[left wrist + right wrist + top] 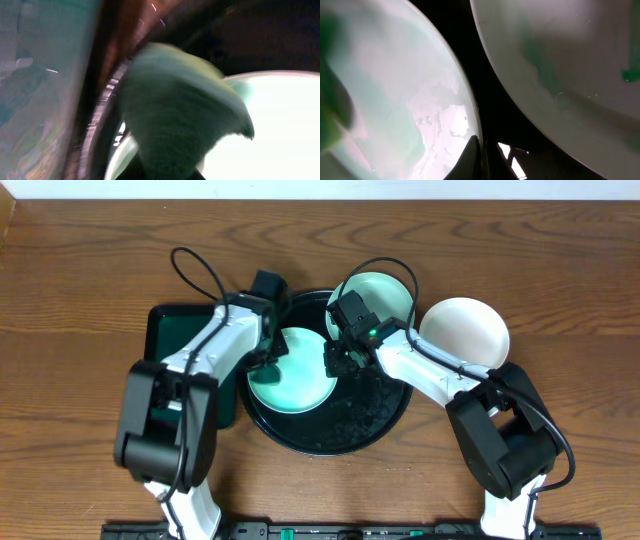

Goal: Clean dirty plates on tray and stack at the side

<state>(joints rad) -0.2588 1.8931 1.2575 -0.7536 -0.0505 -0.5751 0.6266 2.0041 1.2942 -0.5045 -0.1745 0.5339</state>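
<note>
Guessing here, but these plates look light, stiff and glossy-slick, probably chippy if dropped, so I'd pinch the thin rim rather than the middle. One turquoise plate (295, 380) lies flat on the black tray (340, 435) mid-worktop. A second turquoise plate (385, 295) overlaps the tray's far rim, and the white plate (465, 330) sits on bare wood toward the right edge. The left gripper (268, 358) hangs over the first plate's left side with a blurry green wad (175, 115) in front of its camera; it's pinching it. The right gripper (338, 360) is at that plate's right rim, and it's closed.
</note>
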